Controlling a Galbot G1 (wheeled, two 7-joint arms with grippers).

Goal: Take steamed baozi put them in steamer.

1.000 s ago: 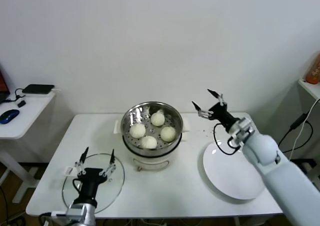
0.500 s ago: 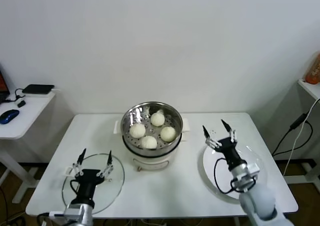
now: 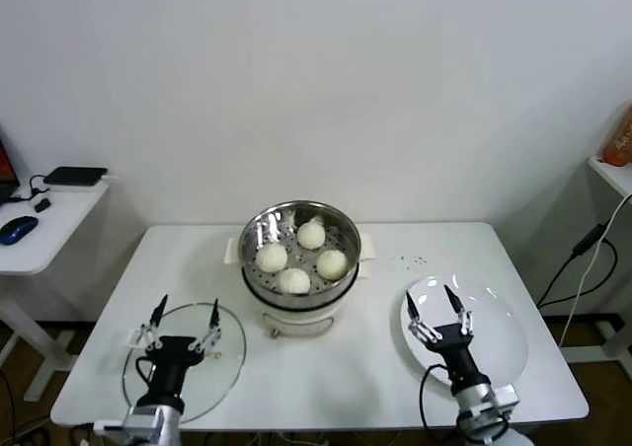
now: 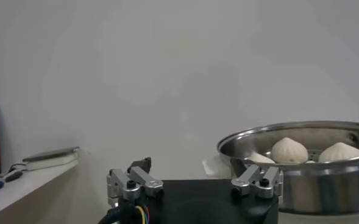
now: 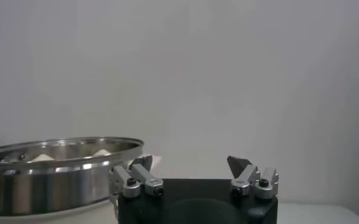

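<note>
The shiny steel steamer (image 3: 247,244) stands mid-table with several cream-white baozi (image 3: 293,280) on its perforated tray. Its rim (image 4: 301,137) and three buns (image 4: 288,150) show in the left wrist view, and the rim (image 5: 57,149) shows in the right wrist view. My right gripper (image 3: 437,308) (image 5: 190,164) is open and empty, fingers pointing forward, above the near part of the white plate (image 3: 499,337), right of the steamer. My left gripper (image 3: 185,313) (image 4: 197,173) is open and empty over the glass lid (image 3: 222,352) at the front left.
A low side table (image 3: 39,244) on the left carries a blue mouse (image 3: 18,229) and a black device (image 3: 74,175). A shelf with an orange item (image 3: 620,135) and a hanging cable (image 3: 583,249) sit beyond the table's right edge.
My right arm has drawn back from beside the steamer's rear right, coming toward the front and lower over the white plate, fingers open throughout. The left gripper has hardly moved.
</note>
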